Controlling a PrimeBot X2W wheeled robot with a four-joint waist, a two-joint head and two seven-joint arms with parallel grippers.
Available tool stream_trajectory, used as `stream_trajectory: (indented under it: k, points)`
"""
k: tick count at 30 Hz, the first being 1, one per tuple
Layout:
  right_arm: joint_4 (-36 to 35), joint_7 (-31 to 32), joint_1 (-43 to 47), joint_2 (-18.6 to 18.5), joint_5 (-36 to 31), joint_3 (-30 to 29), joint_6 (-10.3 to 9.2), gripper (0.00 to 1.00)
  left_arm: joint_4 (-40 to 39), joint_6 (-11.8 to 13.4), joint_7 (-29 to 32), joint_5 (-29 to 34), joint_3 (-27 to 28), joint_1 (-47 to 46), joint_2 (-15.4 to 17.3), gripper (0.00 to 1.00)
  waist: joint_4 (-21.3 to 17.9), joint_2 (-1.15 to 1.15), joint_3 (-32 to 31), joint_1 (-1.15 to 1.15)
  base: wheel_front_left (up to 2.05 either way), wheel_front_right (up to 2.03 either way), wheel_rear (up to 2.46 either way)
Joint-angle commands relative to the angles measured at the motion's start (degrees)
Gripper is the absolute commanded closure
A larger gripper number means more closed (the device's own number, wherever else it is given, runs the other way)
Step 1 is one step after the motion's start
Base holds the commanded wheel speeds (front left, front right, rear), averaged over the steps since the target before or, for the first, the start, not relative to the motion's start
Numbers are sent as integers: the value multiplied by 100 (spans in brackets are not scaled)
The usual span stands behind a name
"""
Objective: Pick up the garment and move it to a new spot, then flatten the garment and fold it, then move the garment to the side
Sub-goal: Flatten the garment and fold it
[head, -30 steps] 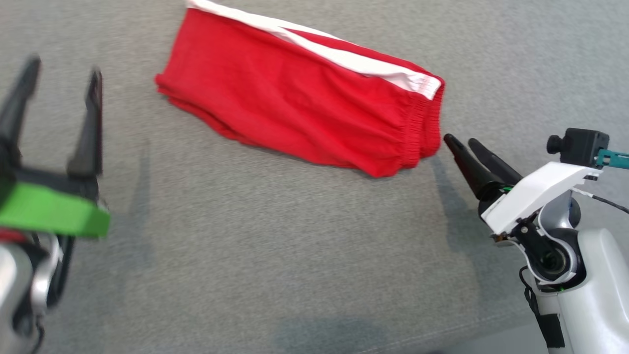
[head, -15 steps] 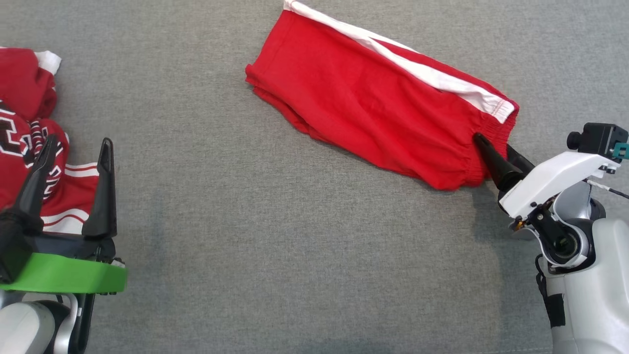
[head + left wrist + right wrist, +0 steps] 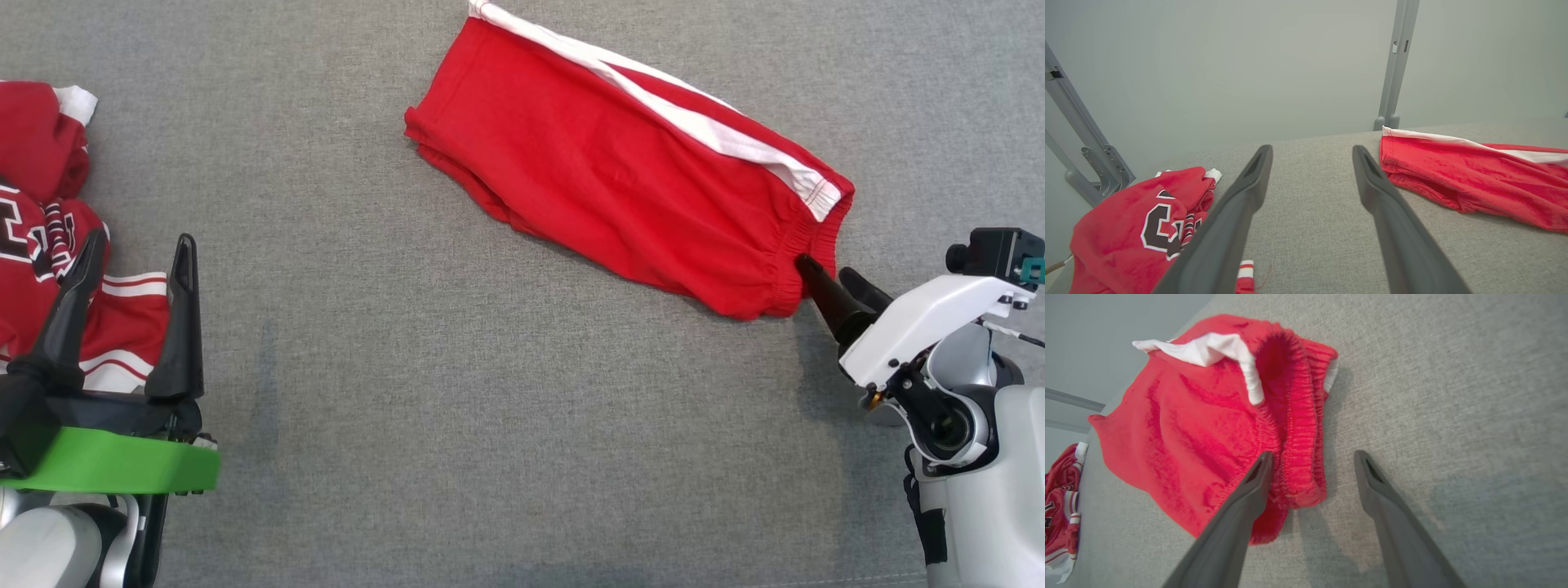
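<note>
The garment (image 3: pixel 620 180) is a pair of red shorts with a white side stripe, lying folded and slanted on the grey surface. Its elastic waistband (image 3: pixel 1298 416) points at my right gripper (image 3: pixel 826 269). That gripper is open, and its fingertips are at the waistband's lower corner. In the right wrist view the right gripper (image 3: pixel 1313 455) has its left finger against the gathered edge, with part of the band between the fingers. My left gripper (image 3: pixel 142 237) is open and holds nothing, far to the left of the shorts (image 3: pixel 1453 188). In the left wrist view the left gripper (image 3: pixel 1312 149) points over bare grey cloth.
A crumpled red jersey (image 3: pixel 41 245) with black-and-white lettering lies at the far left, under and beside the left fingers. It also appears as the jersey (image 3: pixel 1135 228) and the jersey (image 3: pixel 1057 514). Grey frame posts (image 3: pixel 1392 81) stand behind the surface's far edge. Bare grey cloth (image 3: pixel 457 408) stretches between the arms.
The head view swung left, bringing the jersey into it. My right gripper reached the waistband end, then drew back slightly. Both grippers stayed open.
</note>
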Motion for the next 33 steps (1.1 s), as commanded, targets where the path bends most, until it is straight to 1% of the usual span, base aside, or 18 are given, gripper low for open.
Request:
stream_trajectory:
  k: [1, 7, 15, 16, 17, 18, 20, 22, 24, 25, 28, 30, 33]
  points:
    - [-8, 33, 51, -10, 35, -7, 2, 0, 20, -33, -18, 21, 39, 11, -11, 0, 1, 0, 3, 0, 0, 0, 0]
    - [341, 18, -133, -3, 468, 126, 2, 0, 126, -148, -36, 80, -6, -153, -144, 0, 130, 0, -32, 0, 0, 0, 0]
    - [1165, -241, -362, 10, 738, 210, -3, 0, 283, -228, -40, 78, -109, -147, -268, 0, 382, 0, -189, 0, 0, 0, 0]
    - [1273, -277, -383, 14, 748, 216, -4, 4, 294, -236, -41, 71, -112, -136, -273, 0, 398, 0, -208, 0, 0, 0, 0]
    - [1378, -313, -421, 14, 758, 218, -4, 60, 308, -238, -41, 63, -114, -127, -279, 0, 409, 0, -228, 0, 0, 0, 0]
    - [1468, -345, -451, 16, 751, 219, -4, 100, 319, -237, -42, 54, -118, -116, -292, 0, 419, 0, -260, 0, 0, 0, 0]
    - [1575, -357, -500, 19, 736, 178, -3, 100, 341, -254, -43, 34, -131, -105, -305, 0, 439, 0, -316, 0, 0, 0, 0]
    - [1570, -230, -575, 5, 725, 77, -3, 100, 364, -249, -45, 19, -115, -109, -321, 0, 449, 0, -364, 0, 0, 0, 0]
    - [1435, -45, -638, -38, 546, -110, -3, 100, 392, -238, -48, 8, -90, -92, -348, 0, 443, 0, -405, 0, 0, 0, 0]
    - [1334, 79, -665, -118, 462, -226, -3, 100, 402, -238, -49, 5, -87, -77, -363, 0, 440, 0, -421, 0, 0, 0, 0]
    - [1060, 599, -712, -283, 332, -599, -2, 100, 430, -233, -54, 12, -70, -25, -421, 0, 426, 0, -468, 0, 0, 0, 0]
    - [874, 1053, -736, -440, 290, -867, -1, 100, 436, -226, -56, 30, -67, 0, -466, 0, 415, 0, -488, 0, 0, 0, 0]
    - [626, 1746, -677, -841, 140, -1350, -1, 100, 451, -266, -58, 43, -66, 31, -507, 0, 413, 0, -508, 0, 0, 0, 0]
